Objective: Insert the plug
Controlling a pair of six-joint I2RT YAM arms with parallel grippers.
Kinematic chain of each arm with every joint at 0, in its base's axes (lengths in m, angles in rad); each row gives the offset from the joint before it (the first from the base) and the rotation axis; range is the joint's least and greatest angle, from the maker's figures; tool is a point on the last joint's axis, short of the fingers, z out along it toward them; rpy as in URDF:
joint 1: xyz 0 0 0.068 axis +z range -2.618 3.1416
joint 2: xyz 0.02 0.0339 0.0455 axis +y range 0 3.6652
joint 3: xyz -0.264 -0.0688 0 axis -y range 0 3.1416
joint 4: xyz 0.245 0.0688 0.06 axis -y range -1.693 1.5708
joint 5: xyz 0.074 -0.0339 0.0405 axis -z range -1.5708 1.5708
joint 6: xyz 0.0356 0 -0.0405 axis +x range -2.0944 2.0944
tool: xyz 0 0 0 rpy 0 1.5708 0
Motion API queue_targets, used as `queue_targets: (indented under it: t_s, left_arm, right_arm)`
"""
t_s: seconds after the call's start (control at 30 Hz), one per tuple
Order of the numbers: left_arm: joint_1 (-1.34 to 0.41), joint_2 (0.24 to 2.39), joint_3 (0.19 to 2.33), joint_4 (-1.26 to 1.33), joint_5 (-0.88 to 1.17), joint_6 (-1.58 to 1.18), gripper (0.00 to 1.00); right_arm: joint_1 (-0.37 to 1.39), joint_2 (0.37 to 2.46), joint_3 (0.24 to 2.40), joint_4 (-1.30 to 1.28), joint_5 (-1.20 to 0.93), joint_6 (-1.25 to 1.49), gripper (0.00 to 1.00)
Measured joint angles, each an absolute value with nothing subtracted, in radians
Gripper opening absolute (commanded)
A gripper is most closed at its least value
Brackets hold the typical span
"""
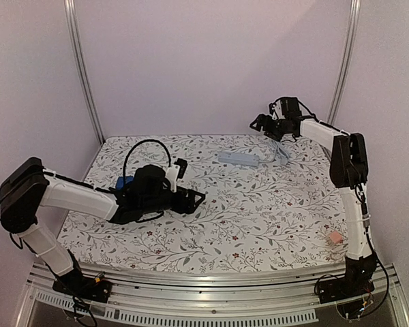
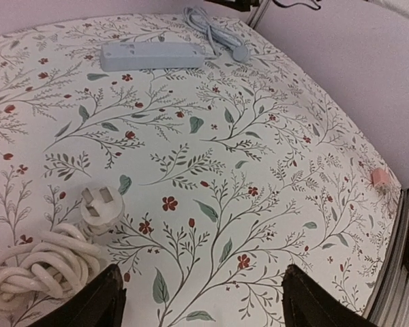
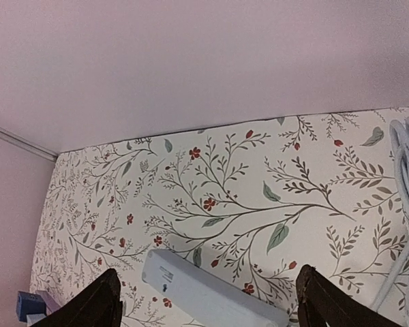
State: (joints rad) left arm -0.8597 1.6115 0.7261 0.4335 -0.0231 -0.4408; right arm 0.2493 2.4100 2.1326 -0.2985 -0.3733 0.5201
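Closest to me, one coiled white cord (image 2: 34, 266) ends in one round white plug (image 2: 101, 204) with its flat metal prongs showing. It lies on the floral worktop (image 2: 259, 150), well apart from the one long, pale blue power strip (image 2: 152, 56). My left claw (image 2: 201, 300) hangs spread and empty, equally far from the strip. My right claw (image 3: 208, 300) hangs spread over the strip.

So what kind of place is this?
Likely a robot test cell: left arm and right arm bolted to a metal rail, plain walls around a floral table, power strip laid out.
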Motion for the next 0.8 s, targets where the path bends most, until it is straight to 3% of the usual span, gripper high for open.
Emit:
queue_targets:
  t_s: [0.23,0.53,0.8]
  left_arm:
    - [-0.86,1.615,0.711,0.443,-0.006,-0.465,0.79]
    - [-0.861,1.637,0.711,0.451,0.016,-0.475,0.78]
    - [-0.861,1.642,0.711,0.453,0.019,-0.48,0.77]
  right_arm:
    - [0.236,2.55,2.181,-0.413,-0.439,0.365,0.86]
    - [0.245,2.556,2.168,-0.506,-0.563,0.214,0.86]
    - [0.348,2.531,2.132,-0.6,-0.455,-0.032,0.87]
